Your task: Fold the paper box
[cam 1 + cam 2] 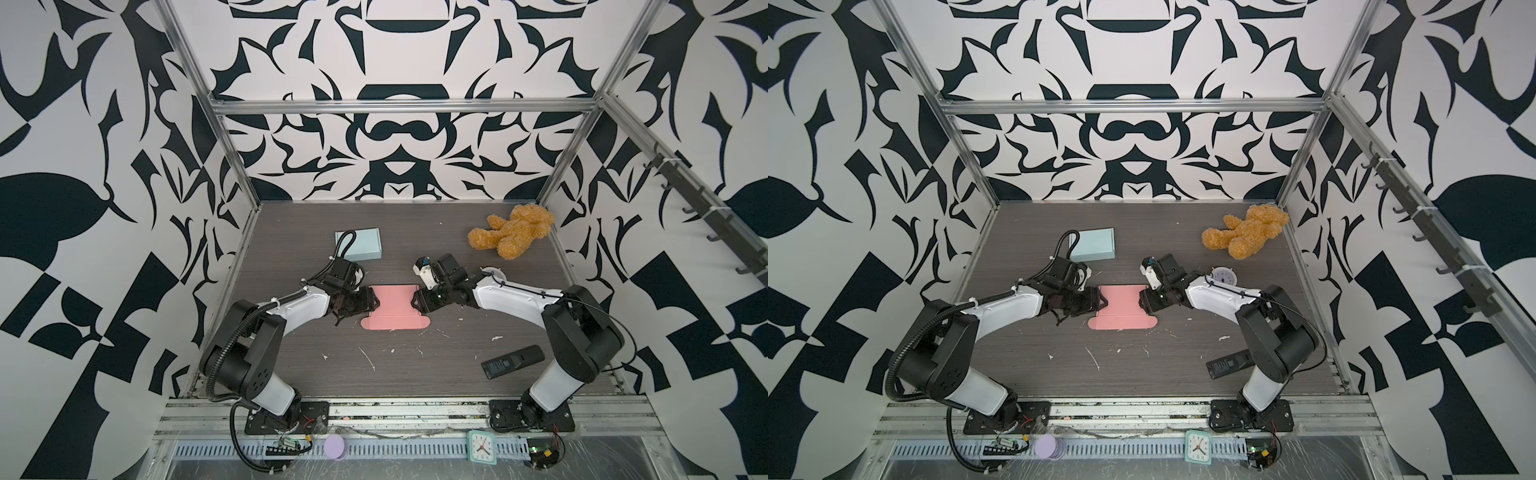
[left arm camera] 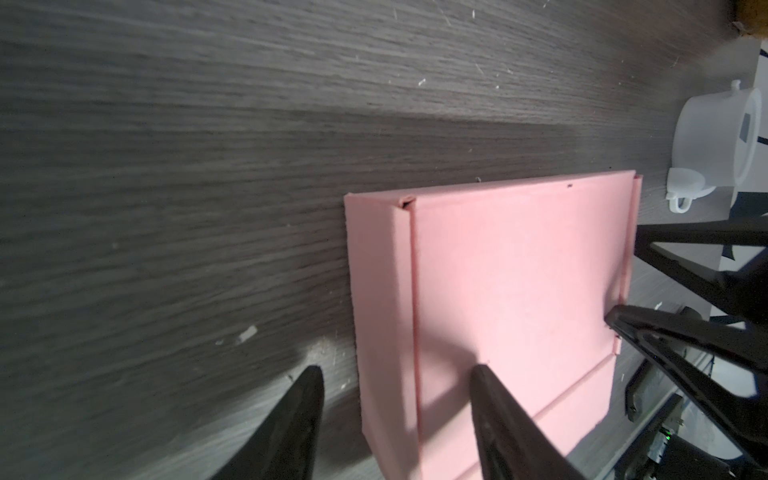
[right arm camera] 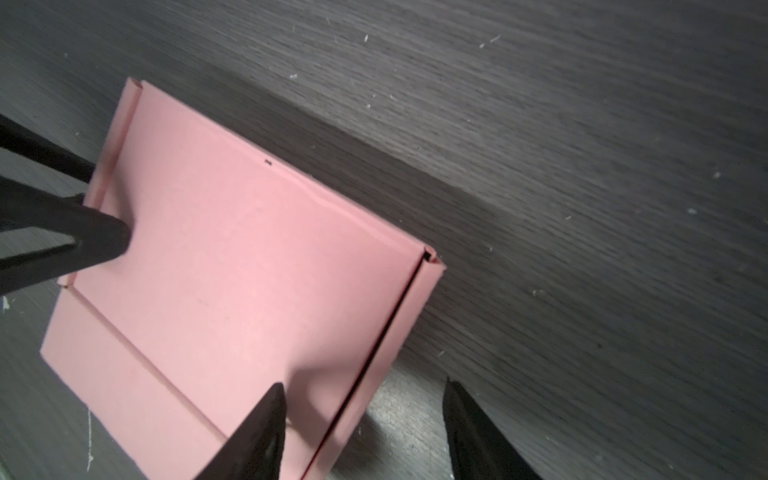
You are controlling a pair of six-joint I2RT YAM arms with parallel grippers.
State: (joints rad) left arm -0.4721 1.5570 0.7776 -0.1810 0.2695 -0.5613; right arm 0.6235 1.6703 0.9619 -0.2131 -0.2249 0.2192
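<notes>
In both top views the paper box (image 1: 392, 309) (image 1: 1121, 307) lies almost flat in the middle of the table (image 1: 415, 232). My left fingers (image 1: 373, 302) are at its left end and my right fingers (image 1: 415, 303) are at its right end. Both pairs stand apart and grip nothing. I take the step to be raising the two end flaps. Both sides should work evenly, or the light sheet will skid.

In the left wrist view, my left fingers (image 2: 494, 399) straddle the left end flap (image 2: 382, 311). One tip is over the base panel and the other is outside, over bare table. I should close gently on the flap near its crease, then turn it upright about that crease instead of pulling. My right fingers (image 2: 648, 332) show at the far end.

In the right wrist view, my right fingers (image 3: 270, 415) straddle the right end flap (image 3: 415, 324) the same way. This flap already stands slightly off the panel. The inner tip should stay low to pin the base while the flap rises. Whether that tip touches the panel, I cannot tell.
</notes>
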